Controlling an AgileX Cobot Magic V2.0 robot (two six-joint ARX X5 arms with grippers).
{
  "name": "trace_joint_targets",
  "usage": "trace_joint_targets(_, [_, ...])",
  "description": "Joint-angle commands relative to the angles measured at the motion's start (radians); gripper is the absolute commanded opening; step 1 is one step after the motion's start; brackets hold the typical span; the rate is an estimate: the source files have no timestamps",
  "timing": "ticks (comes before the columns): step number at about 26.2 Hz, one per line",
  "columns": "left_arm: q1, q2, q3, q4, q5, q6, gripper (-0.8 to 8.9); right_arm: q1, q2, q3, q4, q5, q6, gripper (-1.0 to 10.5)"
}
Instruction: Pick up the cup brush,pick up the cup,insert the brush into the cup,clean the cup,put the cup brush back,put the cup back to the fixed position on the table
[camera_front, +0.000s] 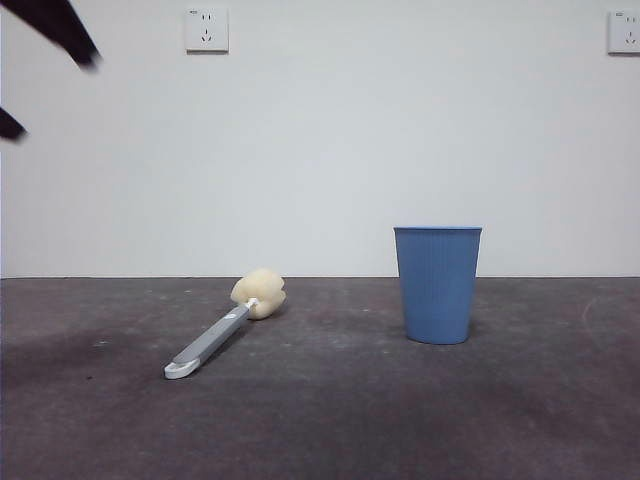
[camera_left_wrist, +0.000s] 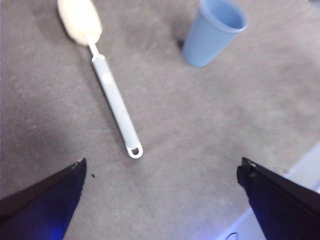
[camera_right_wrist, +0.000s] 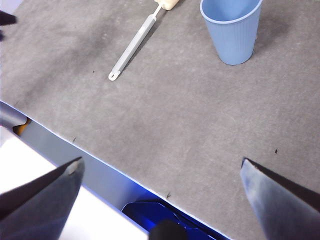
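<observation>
My claw hangs wide open above the desk, holding nothing. The cup brush lies flat below; the blue cup stands upright, well apart.

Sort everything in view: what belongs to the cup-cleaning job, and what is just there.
Job:
cup brush, lying on the table
blue cup, upright
left gripper, open, above the brush
right gripper, open, waiting

Just there:
two wall sockets
</observation>
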Motion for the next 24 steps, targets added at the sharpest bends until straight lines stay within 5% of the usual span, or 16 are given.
trace_joint_targets(1, [-0.087,0.089,0.003,0.079,-0.112,-0.081,5.63,0.002,0.001,0.004,0.008,0.002,0.01,6.0])
trace_joint_targets(10, [-0.258,0.538,0.146,0.187,-0.414,-0.139,5.62,0.002,0.001,0.004,0.008,0.002,0.029,6.0])
trace_joint_targets(15, [-0.266,0.755,0.249,0.195,-0.469,-0.139,5.62,0.002,0.001,0.004,0.008,0.002,0.03,6.0])
trace_joint_targets(24, [-0.271,0.878,0.251,0.247,-0.52,-0.165,5.22,0.002,0.001,0.004,0.008,0.002,0.03,6.0])
